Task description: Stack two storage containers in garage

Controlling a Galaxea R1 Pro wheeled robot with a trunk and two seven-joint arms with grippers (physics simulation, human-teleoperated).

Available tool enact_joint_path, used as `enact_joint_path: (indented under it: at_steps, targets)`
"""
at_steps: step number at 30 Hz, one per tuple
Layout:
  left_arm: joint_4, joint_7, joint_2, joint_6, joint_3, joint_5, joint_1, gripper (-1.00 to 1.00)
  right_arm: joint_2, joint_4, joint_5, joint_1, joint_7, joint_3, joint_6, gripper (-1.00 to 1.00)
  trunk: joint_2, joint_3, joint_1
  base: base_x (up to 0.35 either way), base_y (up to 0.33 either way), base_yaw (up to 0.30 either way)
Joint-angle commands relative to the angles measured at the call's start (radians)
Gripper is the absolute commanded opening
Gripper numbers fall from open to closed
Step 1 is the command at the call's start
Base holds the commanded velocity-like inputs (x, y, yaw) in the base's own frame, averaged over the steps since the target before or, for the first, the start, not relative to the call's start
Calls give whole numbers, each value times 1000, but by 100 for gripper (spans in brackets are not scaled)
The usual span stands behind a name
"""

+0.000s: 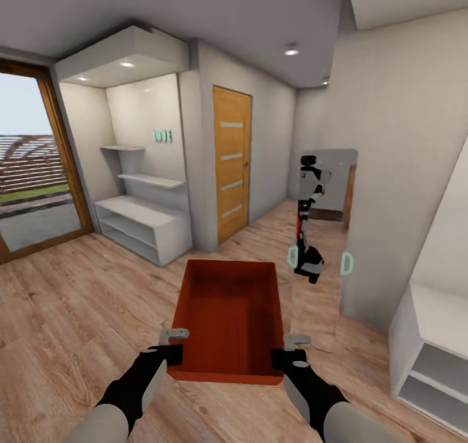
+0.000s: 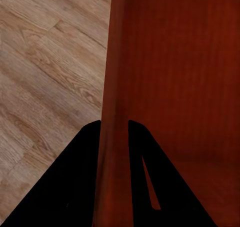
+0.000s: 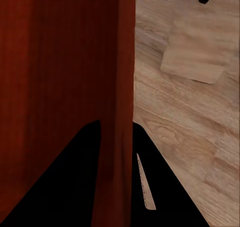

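One orange-red storage container (image 1: 229, 316) is carried in front of the robot, above the light wood-plank floor (image 1: 71, 313), its open top facing up and its inside bare. The left gripper (image 1: 174, 345) is clenched on the near end of the container's left wall; in the left wrist view the wall's rim (image 2: 111, 87) is seen running between the two dark fingers (image 2: 80, 182), one outside and one inside the box. The right gripper (image 1: 294, 350) is clamped in the same way on the right wall, whose edge (image 3: 125, 87) is seen pinched between its fingers (image 3: 75, 177).

Ahead, open plank floor is seen as far as a closed wooden door (image 1: 232, 162). To the left, low white shelving (image 1: 140, 225) is set in a wall niche, beside a wood-framed glass door (image 1: 36, 163). To the right, a tall mirror (image 1: 323, 235) on the wall reflects the robot, and a white cabinet (image 1: 432, 358) stands close by the right arm. A passage is left open between the door wall and the mirror wall.
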Motion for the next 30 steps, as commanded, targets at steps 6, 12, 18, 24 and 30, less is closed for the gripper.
enact_joint_path:
  at_steps: [6,12,18,24,30]
  targets:
    - [-3,51,1,8,19,-19,0,-100,-21,-3,1,0,-11,-10,7,-100,-1,0,1,323,0,271]
    - [-3,51,1,8,19,-19,0,-100,-21,-2,1,0,-11,-10,6,-100,-1,0,1,323,0,264]
    - [-3,51,1,7,19,-19,0,-100,-21,-3,1,0,-9,-10,7,-100,-1,0,1,323,0,118]
    - [-3,51,1,8,19,-19,0,-100,-21,-2,1,0,-9,-10,7,-100,-1,0,1,323,0,7]
    - [-3,51,1,8,19,-19,0,-100,-21,-3,1,0,-8,-11,8,-100,-1,0,1,323,0,0]
